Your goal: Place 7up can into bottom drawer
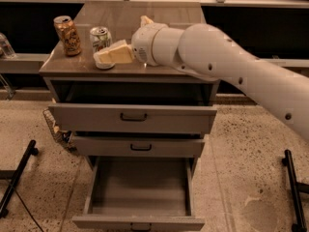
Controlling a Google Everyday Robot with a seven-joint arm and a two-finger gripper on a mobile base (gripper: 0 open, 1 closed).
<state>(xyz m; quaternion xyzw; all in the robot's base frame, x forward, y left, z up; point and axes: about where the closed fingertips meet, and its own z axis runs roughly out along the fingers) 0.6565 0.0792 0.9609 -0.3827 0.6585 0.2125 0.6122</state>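
Reaching step: the gripper (103, 58) hovers just in front of the 7up can (100, 36), jaws fully open; next it must straddle the can.

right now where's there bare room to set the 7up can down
The bottom drawer is pulled out, its grey floor bare wall to wall. The cabinet top is free along the back, behind the cans. Its front left is crowded: brown-gold can, 7up can, and the gripper beside it; the arm covers the right.
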